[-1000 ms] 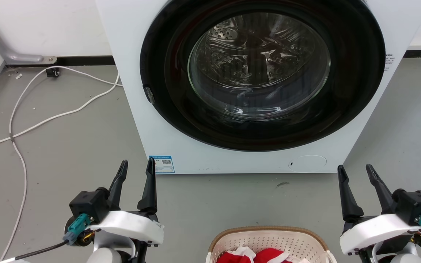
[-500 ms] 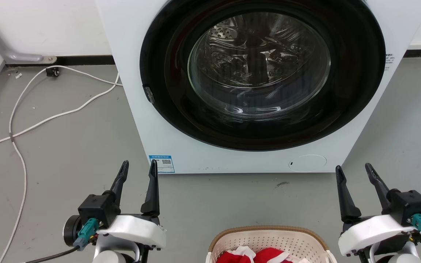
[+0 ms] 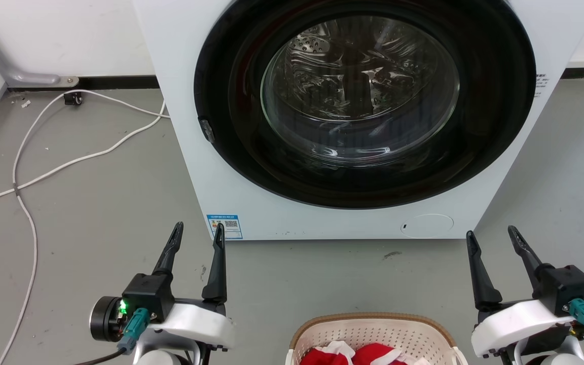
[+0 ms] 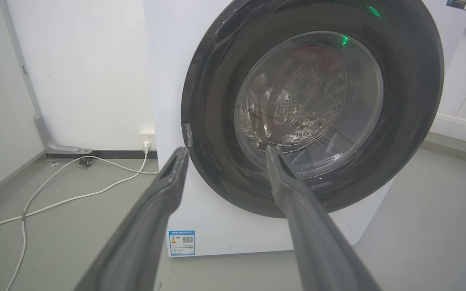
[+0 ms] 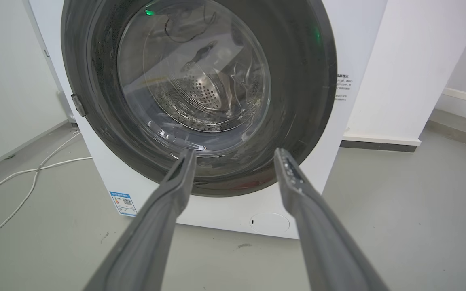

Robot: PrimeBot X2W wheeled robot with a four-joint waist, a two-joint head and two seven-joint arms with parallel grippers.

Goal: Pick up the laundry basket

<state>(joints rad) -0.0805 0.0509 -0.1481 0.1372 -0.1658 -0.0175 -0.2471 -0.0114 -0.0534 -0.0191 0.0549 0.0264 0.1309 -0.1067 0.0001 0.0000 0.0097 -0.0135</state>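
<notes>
One washing machine [image 3: 180, 101], one laundry basket [image 3: 368, 317], two end effectors [image 3: 198, 226] [image 3: 490, 231].

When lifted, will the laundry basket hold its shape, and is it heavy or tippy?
Probably stiff: the laundry basket looks like moulded perforated plastic. Likely light: soft red and white clothes lie inside. Gripped one-sided, it might tilt.

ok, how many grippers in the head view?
2: left gripper lower left, right gripper lower right, fingers spread on both, one each side of the laundry basket.

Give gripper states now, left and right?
Left gripper: open, holding nothing.
Right gripper: open, holding nothing.
Neither touches the laundry basket.
</notes>
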